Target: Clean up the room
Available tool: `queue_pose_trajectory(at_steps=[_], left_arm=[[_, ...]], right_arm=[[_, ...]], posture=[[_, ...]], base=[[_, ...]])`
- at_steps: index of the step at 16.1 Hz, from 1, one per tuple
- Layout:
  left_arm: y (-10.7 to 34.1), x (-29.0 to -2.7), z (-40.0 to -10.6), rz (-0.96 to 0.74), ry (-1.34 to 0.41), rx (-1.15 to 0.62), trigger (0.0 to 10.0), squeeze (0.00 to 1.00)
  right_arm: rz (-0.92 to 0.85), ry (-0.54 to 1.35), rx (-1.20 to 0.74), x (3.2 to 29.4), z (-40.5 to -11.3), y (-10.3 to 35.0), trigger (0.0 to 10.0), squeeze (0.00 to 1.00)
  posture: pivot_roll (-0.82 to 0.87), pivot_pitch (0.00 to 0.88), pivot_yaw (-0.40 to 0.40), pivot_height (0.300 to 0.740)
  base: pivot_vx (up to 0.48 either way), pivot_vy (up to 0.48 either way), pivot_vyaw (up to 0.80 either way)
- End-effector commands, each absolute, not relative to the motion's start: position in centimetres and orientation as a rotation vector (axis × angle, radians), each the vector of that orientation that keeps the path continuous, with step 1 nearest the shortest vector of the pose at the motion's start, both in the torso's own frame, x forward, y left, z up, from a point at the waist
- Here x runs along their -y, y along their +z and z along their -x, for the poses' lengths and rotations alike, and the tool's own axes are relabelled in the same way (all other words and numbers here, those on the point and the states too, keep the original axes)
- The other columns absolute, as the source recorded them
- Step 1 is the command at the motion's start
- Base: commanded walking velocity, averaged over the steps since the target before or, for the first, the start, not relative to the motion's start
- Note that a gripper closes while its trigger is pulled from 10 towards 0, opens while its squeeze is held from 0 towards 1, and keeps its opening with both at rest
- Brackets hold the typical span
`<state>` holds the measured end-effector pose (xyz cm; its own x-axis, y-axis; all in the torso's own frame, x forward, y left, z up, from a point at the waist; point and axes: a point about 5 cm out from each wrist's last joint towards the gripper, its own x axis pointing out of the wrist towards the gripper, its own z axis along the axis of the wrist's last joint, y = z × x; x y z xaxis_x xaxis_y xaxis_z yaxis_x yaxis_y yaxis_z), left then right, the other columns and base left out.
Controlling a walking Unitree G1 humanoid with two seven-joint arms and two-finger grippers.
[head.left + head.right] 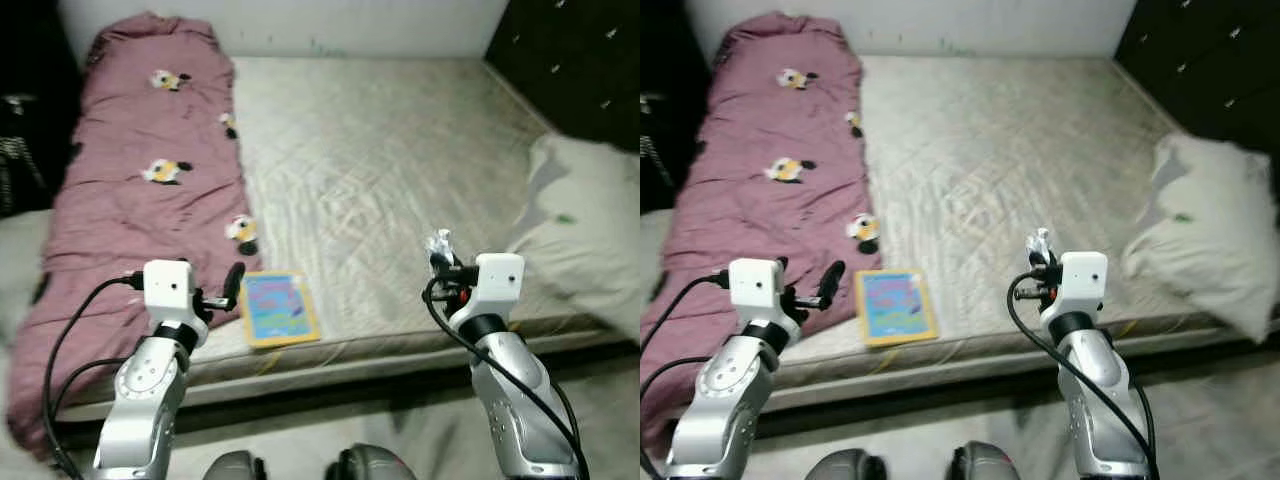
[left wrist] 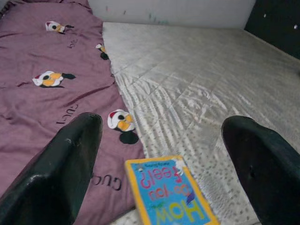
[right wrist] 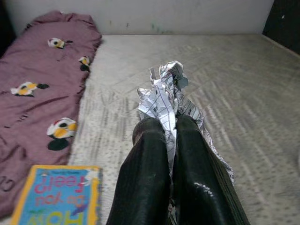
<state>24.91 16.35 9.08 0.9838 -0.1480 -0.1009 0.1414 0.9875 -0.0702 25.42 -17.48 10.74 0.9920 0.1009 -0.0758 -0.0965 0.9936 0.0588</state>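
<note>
Crumpled printed paper [image 3: 165, 93], glossy book cover [image 1: 278, 308], quilted sheeny mattress [image 1: 400, 170]
</note>
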Motion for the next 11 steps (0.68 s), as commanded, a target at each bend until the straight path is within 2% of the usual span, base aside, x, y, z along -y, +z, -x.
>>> queue_pose_trajectory(at_steps=[1, 11], left_arm=[[9.12, -15.88, -24.93, 0.063, -0.158, -0.106, 10.0, 0.00], [9.91, -16.47, -25.39, 0.039, -0.132, -0.076, 10.0, 0.00]], right_arm=[[-0.052, 0.082, -0.080, 18.17, -25.22, 10.71, 10.0, 0.00], [-0.036, 0.096, -0.064, 17.90, -25.31, 10.88, 10.0, 0.00]], posture=[[-0.06, 0.090, -0.046, 0.740], [-0.05, 0.090, -0.045, 0.740]], base=[[0.000, 0.472, 0.00], [0.000, 0.471, 0.00]])
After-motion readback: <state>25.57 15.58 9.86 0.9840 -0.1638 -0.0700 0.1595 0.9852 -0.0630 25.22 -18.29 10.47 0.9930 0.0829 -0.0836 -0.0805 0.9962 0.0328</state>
